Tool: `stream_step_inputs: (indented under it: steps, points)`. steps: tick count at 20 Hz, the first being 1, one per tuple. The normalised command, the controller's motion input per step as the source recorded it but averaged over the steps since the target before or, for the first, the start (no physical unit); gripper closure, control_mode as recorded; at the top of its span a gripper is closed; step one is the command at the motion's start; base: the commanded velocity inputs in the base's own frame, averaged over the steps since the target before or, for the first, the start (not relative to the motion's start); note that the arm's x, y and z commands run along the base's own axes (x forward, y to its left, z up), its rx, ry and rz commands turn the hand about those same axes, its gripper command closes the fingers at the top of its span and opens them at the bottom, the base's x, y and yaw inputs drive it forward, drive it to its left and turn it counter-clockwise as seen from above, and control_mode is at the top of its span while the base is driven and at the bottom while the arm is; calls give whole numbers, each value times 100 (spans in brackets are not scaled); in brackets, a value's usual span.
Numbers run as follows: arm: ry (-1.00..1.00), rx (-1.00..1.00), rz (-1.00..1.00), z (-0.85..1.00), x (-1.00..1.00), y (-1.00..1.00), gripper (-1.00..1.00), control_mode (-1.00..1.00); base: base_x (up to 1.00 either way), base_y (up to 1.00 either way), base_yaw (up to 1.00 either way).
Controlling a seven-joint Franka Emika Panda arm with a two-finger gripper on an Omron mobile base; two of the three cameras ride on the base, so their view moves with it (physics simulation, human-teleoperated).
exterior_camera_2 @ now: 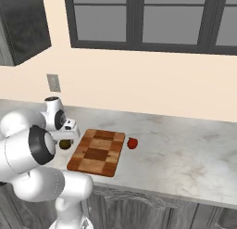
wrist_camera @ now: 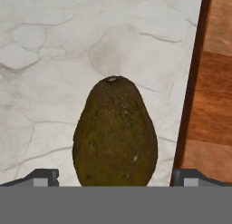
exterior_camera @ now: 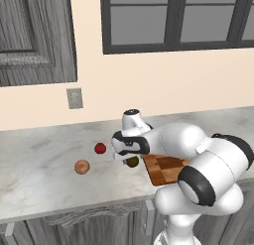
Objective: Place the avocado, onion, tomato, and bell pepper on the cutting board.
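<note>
Your checkered brown wooden cutting board (exterior_camera_2: 96,152) is bare, so all four remain: your fingers (wrist_camera: 116,177) stand spread around the dark olive-green avocado (wrist_camera: 115,133) on the marble surface (wrist_camera: 50,60), just off the board's nine o'clock edge.

Flat, even rendered lighting, bright in all three views, no clear light source. No glare on the marble tabletop (exterior_camera: 44,150). Only a soft, faint shadow patch behind the avocado (wrist_camera: 115,132) in hand view; objects elsewhere barely cast shadows. Low-res textures look slightly soft. No motion blur, no visible edge distortion.
</note>
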Motion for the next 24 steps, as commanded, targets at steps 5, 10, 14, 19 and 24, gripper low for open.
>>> stream_step_inputs:
  steps: [5, 10, 14, 19, 24]
  points:
    - [0, 1, 0, -11, 3, 0, -100, -100, 0, 0, 0]
    - [1, 0, 0, -14, 6, 1, -100, -100, 0, 0, 0]
    - [1, 0, 0, -17, 6, 0, -100, -100, 0, 0, 0]
    - [6, 0, 0, -9, 3, 8, 100, -100, 0, 0, 0]
    - [-1, -2, 0, 11, 0, 0, 100, -100, 0, 0, 0]
